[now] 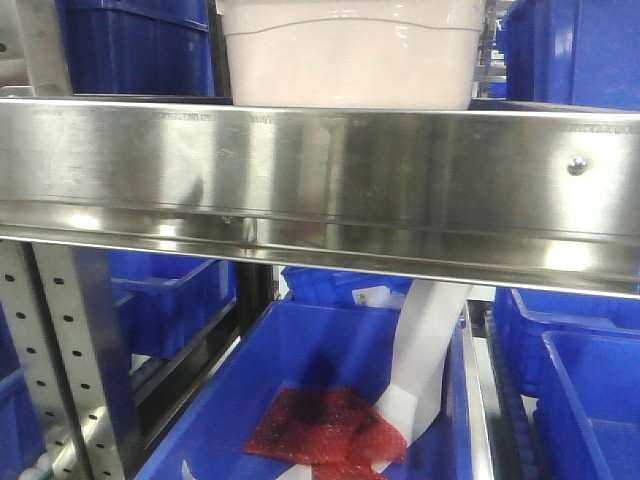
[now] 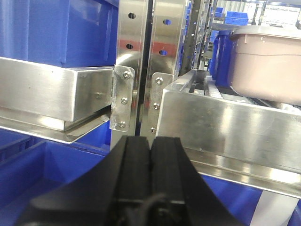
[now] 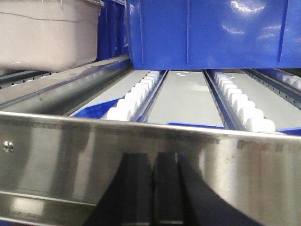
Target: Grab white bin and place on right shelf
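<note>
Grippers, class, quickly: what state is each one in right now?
Left gripper: shut, holding nothing.
Right gripper: shut, holding nothing.

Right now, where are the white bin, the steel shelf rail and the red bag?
white bin [image 1: 350,65]: front view, on its side wall below the wavy line.
shelf rail [image 1: 320,180]: front view, on its flat front face.
red bag [image 1: 325,425]: front view, its middle, inside the blue bin.
</note>
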